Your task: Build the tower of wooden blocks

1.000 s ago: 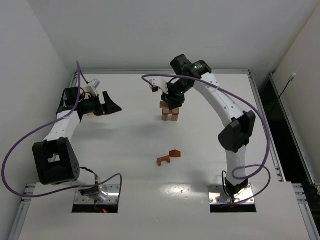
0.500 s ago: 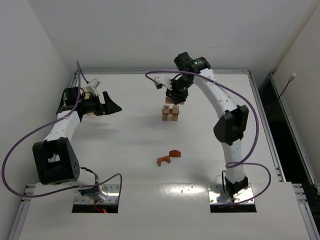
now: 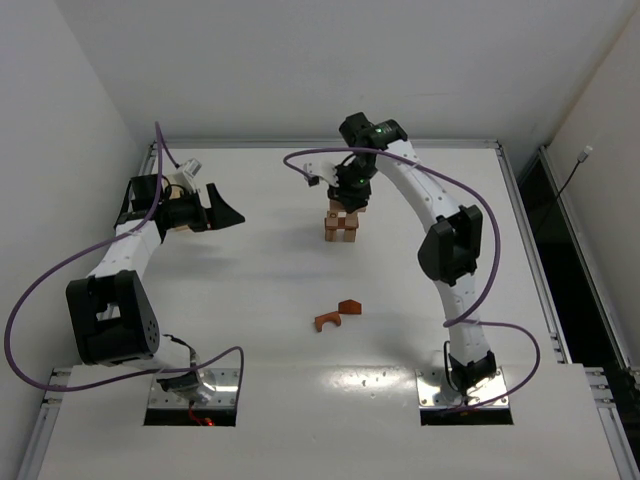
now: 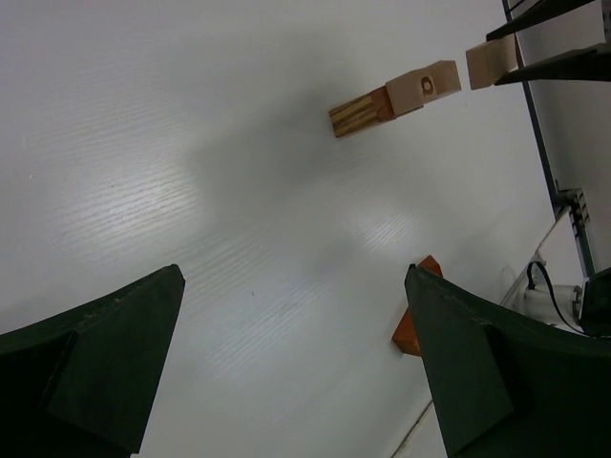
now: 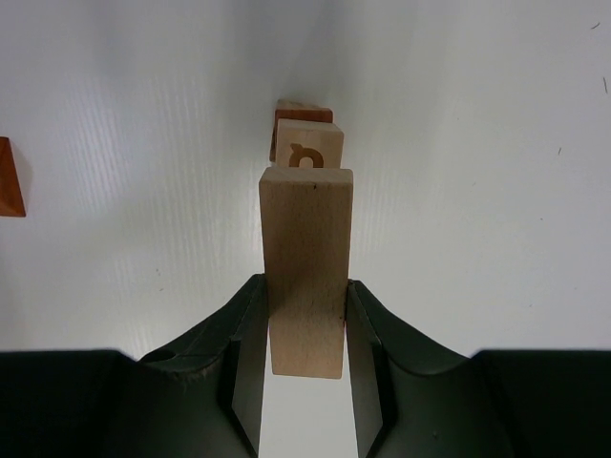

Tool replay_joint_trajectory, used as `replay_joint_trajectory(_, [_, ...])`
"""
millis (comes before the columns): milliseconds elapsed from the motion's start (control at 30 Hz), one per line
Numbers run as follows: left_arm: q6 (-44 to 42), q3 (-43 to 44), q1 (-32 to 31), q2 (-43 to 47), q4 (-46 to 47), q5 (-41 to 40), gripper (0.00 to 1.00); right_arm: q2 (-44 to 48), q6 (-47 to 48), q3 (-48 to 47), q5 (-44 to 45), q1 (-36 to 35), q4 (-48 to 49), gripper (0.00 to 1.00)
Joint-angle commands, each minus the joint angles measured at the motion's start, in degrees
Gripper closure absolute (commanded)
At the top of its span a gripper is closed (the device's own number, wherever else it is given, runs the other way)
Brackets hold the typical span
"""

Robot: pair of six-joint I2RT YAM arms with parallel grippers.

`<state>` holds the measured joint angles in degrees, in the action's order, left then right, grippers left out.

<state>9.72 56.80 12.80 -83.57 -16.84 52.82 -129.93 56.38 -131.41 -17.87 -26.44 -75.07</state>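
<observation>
Right gripper is clamping a pale bar just above the tower, at the far middle of the table, seemingly lining it up for stacking. Left gripper is hanging with its fingers apart, well aside.

- The pale cube in the wood block tower carries one brown letter mark.
- It looks like "a" or "d"; I cannot tell which.

Open white surface lies left and right of the narrow stack of tan and reddish-brown wooden blocks. That stack stands under the pale tan wooden bar in my right jaws. Nearer, a reddish-brown wooden arch and a reddish-brown wooden wedge lie clear.
</observation>
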Motion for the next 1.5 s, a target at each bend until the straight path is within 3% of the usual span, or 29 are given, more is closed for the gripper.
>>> replay_joint_trajectory(0, [-0.31,-0.02,0.21,-0.45,2.51,1.85,0.0,-1.2,0.58,-2.88,0.55,-0.89,0.8,1.0])
replay_joint_trajectory(1033, [-0.31,1.65,0.21,-2.65,1.99,2.91,0.0,-4.02,-2.68,-2.88,3.37,-1.95,3.52,0.94])
replay_joint_trajectory(1467, [-0.84,1.65,0.21,-3.18,1.46,2.91,0.0,-4.02,-2.68,-2.88,3.37,-1.95,3.0,0.84])
